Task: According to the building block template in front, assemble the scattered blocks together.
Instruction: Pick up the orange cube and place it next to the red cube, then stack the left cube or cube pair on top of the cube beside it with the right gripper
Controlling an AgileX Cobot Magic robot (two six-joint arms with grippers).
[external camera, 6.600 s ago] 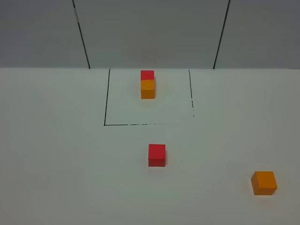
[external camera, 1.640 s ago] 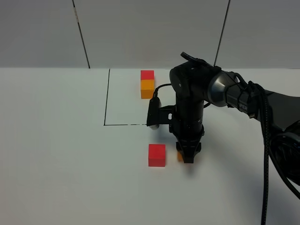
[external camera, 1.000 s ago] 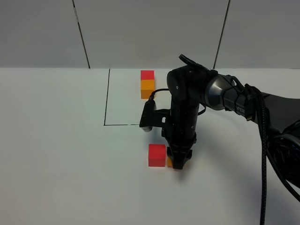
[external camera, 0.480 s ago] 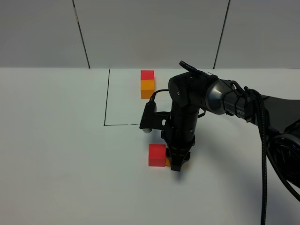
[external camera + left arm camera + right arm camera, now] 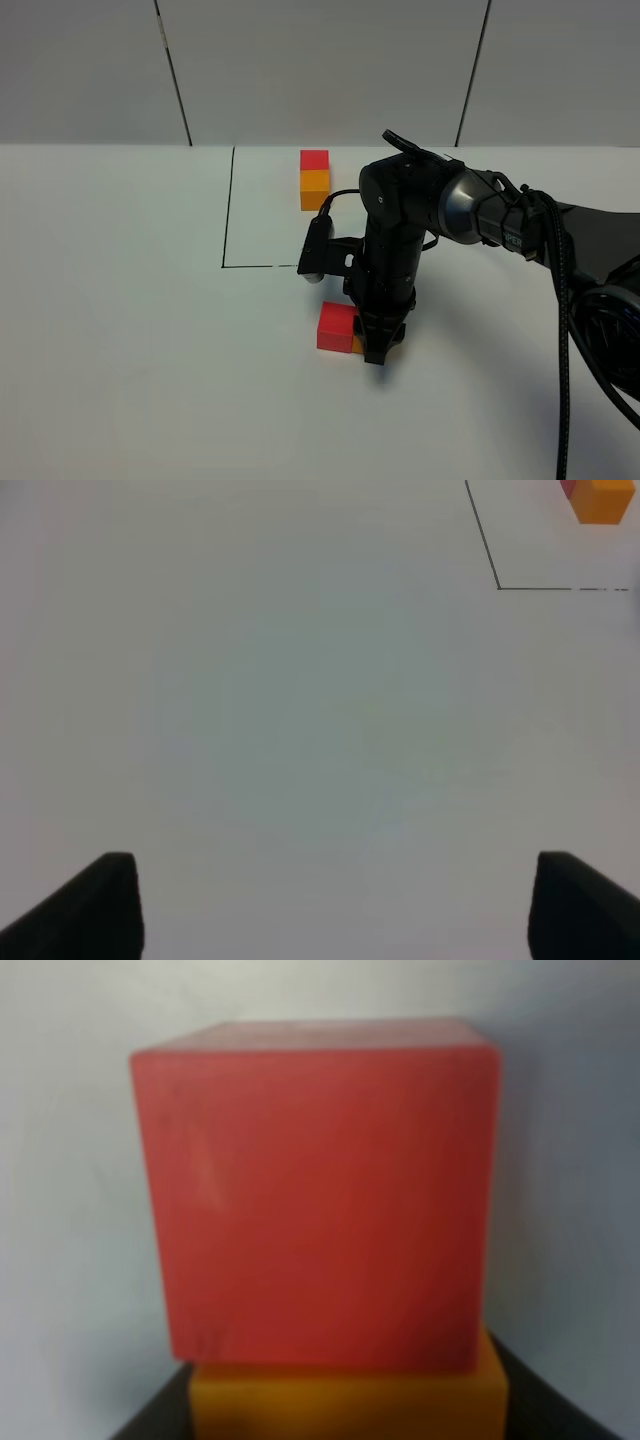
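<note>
- Clamping the matte orange cube (image 5: 345,1400), the right gripper (image 5: 378,352) seats it against the matte red cube (image 5: 335,327), on its right side.
- Next: match the joined red-orange template (image 5: 314,180), far centre; then release.
- Jaws of the left gripper (image 5: 330,910) stand apart, empty.

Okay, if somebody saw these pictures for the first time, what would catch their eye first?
The big black arm reaching in from the right, with the right gripper down at the table mid-scene, shut on the orange cube. That cube sits right up against the bright red cube, on its right side in the high view. Farther back, inside a black outlined square, stands the smaller red-and-orange template pair.
</note>
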